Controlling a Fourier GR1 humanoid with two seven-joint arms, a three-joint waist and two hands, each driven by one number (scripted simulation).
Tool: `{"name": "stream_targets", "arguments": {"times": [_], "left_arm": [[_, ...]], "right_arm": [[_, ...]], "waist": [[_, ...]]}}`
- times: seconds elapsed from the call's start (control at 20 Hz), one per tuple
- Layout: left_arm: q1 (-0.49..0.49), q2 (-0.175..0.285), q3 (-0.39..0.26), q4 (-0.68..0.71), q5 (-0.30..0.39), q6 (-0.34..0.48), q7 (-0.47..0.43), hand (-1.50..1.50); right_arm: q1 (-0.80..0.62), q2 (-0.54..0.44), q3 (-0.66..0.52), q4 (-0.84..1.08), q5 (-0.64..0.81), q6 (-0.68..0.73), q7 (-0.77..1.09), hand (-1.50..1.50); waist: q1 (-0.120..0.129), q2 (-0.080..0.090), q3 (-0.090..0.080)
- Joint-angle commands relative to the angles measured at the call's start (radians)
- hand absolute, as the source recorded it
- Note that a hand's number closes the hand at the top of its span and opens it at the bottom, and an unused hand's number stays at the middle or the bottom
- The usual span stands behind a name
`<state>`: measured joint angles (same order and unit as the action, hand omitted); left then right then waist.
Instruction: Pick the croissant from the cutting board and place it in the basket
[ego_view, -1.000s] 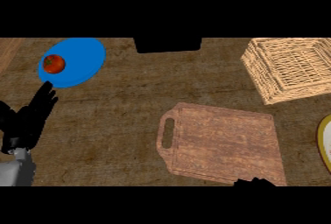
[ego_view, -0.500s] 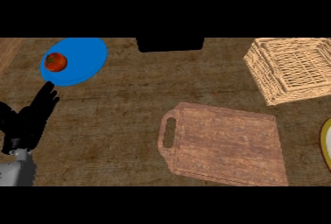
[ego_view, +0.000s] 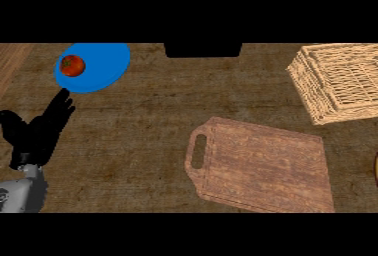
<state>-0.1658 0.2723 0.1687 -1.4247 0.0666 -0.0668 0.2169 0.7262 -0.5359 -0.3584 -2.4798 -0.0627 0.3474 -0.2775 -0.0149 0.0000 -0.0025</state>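
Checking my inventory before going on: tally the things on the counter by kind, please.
Blue plate: 1
Tomato: 1, on that plate
Cutting board: 1
Wicker basket: 1
Black block at the far edge: 1
Croissant: 0 in view
Total: 5
A sliver at the right edge is too cut off to count.

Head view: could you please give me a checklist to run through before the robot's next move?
1. Croissant on the cutting board: not ok; the board's top shows bare and no croissant is in view.
2. Croissant in the basket: cannot tell; none shows inside, but the view's right edge cuts the basket off.
3. Basket opening unobstructed: ok.
4. Left hand free: ok; open at the view's left, holding nothing.
5. Right hand in view: not ok; it does not show.
6. Tomato out of the way: ok; it sits on the blue plate, apart from the board.
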Motion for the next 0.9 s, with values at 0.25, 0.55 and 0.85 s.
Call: {"name": "stream_targets", "arguments": {"times": [0.25, 0.55, 0.85], "left_arm": [[-0.057, 0.01, -0.016, -0.025, 0.002, -0.016, 0.058, 0.0], [-0.078, -0.019, -0.019, 0.055, -0.03, 0.014, 0.005, 0.0], [-0.088, -0.048, -0.035, 0.046, -0.036, 0.031, 0.03, 0.0]], "right_arm": [[-0.337, -0.11, -0.133, -0.037, -0.257, -0.128, 0.439, 1.5], [-0.671, -0.324, -0.161, 0.181, -0.236, -0.185, 0.678, 1.5], [-0.896, -0.368, -0.035, 0.497, -0.094, -0.221, 0.634, 1.5]], "waist": [[0.037, 0.005, 0.0], [0.039, 0.006, 0.0], [0.041, 0.006, 0.002]]}}
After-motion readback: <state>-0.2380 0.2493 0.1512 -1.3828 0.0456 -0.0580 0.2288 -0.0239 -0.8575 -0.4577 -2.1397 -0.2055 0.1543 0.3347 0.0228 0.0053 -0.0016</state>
